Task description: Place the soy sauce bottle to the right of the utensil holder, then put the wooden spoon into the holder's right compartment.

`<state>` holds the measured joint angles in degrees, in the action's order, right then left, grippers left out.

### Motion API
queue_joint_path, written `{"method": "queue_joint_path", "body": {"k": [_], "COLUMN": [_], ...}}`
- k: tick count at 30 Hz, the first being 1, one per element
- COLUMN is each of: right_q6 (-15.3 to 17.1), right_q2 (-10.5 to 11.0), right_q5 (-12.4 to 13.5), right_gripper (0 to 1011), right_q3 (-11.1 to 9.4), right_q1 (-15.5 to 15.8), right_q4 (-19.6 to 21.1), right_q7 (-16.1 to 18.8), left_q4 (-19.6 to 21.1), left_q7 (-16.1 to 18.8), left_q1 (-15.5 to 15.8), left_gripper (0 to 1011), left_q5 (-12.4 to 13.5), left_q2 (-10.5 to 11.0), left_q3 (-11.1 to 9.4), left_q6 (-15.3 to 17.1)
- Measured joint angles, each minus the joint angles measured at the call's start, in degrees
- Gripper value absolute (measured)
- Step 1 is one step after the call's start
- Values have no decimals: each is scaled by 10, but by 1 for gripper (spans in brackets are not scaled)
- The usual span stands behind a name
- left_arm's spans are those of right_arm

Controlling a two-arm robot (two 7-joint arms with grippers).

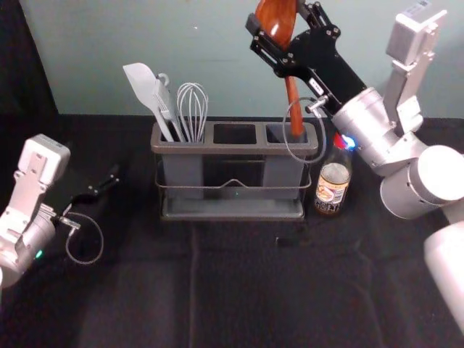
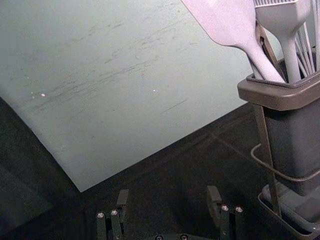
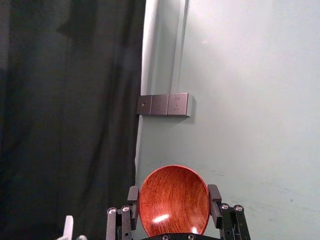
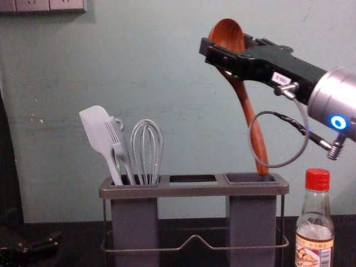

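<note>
Blk cloth (image 1: 246,290), pale wall (image 1: 181,36) bhnd — R gripper (image 1: 280,17) above holder (image 1: 232,149) — L gripper (image 1: 101,187) left.

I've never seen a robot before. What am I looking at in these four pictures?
This is a two-armed robot at a dark table. One picture looks down from its head, one forward from its chest, lower down; the other two come from its wrists.

On the table stand a utensil holder, with a spatula and whisk in its left compartment, and, to its right, a soy sauce bottle.

The right gripper has its jaws around the bowl of a wooden spoon; the handle points down to the right compartment. The left gripper, left of the holder, is empty, jaws apart.
</note>
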<state>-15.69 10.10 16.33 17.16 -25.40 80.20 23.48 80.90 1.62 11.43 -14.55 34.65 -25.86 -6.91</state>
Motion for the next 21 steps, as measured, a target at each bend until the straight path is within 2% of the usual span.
{"method": "queue_joint_path", "body": {"k": [10,21], "right_q6": [-26,-54], "right_q2": [-15,-19], "right_q5": [-4,-4], "right_gripper": [837,836], "right_q3": [10,7], "right_q1": [-10,10], "right_q4": [-47,-79], "right_q7": [-4,-3], "left_q4": [0,0], "left_q7": [0,0], "left_q1": [0,0], "left_gripper": [1000,1000], "left_q5": [0,0], "left_q2": [0,0], "left_q3": [0,0], "left_q6": [0,0]}}
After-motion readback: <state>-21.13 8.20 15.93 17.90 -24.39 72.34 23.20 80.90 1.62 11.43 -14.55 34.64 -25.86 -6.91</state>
